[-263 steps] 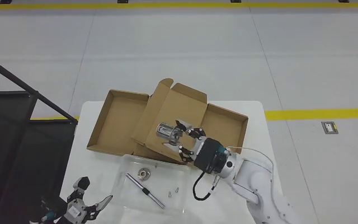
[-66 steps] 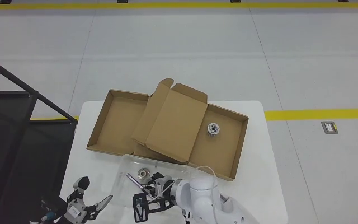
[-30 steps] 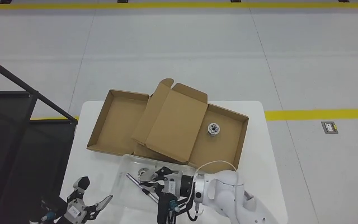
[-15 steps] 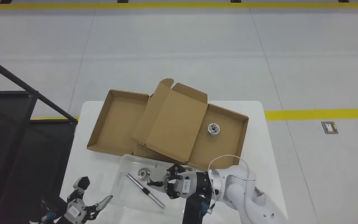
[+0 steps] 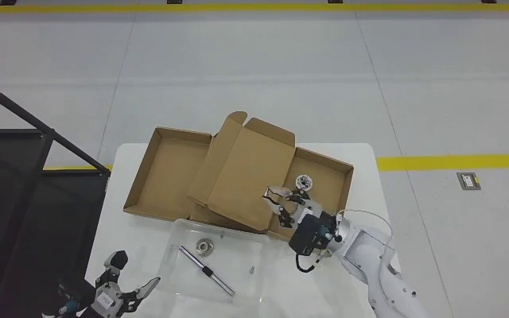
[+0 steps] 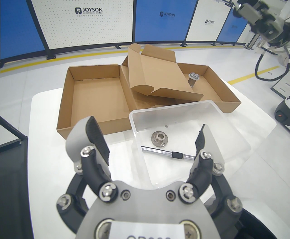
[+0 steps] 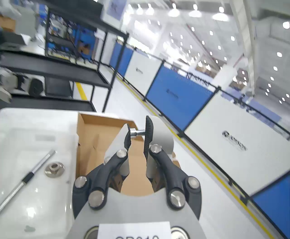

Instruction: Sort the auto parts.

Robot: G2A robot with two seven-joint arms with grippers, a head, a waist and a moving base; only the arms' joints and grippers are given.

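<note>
Bright ceiling lights (image 7: 174, 12) give even light, faint shadows, glare on the table (image 7: 22, 117).

Table (image 5: 131, 230): left box (image 5: 171, 171) and right box (image 5: 322, 179) side by side on the far half. The flap (image 5: 242, 179) is tilted over the right box's left part. Gear part (image 5: 302, 182) stands in the right box. Bin (image 5: 238, 254) sits in front of both boxes and holds hub (image 5: 203, 246), rod (image 5: 206, 270) just nearer and screw (image 5: 251, 269) to the right. Right gripper (image 5: 280, 199), with a bolt (image 7: 137, 132) between its fingers, is over the right box. Left gripper (image 5: 135, 270) is left of the bin.
</note>
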